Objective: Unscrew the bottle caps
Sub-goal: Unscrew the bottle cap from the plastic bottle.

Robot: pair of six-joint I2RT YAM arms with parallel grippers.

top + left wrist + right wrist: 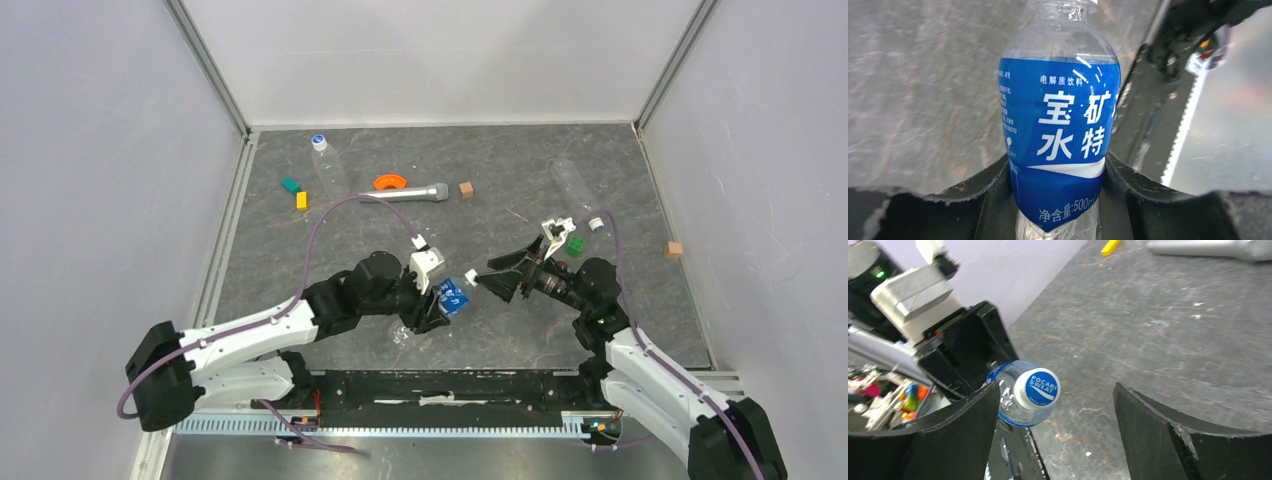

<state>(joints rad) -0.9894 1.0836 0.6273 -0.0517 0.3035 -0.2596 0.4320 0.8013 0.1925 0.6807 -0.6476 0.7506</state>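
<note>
Bottle (1058, 110) pinched by left hand (1058, 175), right hand (1057, 392) spread around cap (1037, 388), wide gap one side

Looks along a clear bottle (1060, 125) clamped in the left gripper (1058, 172), with black fingers (990, 182) pressed to both sides of it, low on the blue label (1058, 145) with white Chinese print. Above the label, clear shoulder and neck running to the top edge. Left of the bottle, scuffed grey table (918, 90); right of it, a black frame (1153, 100) and a white strip (1188, 120).
</note>
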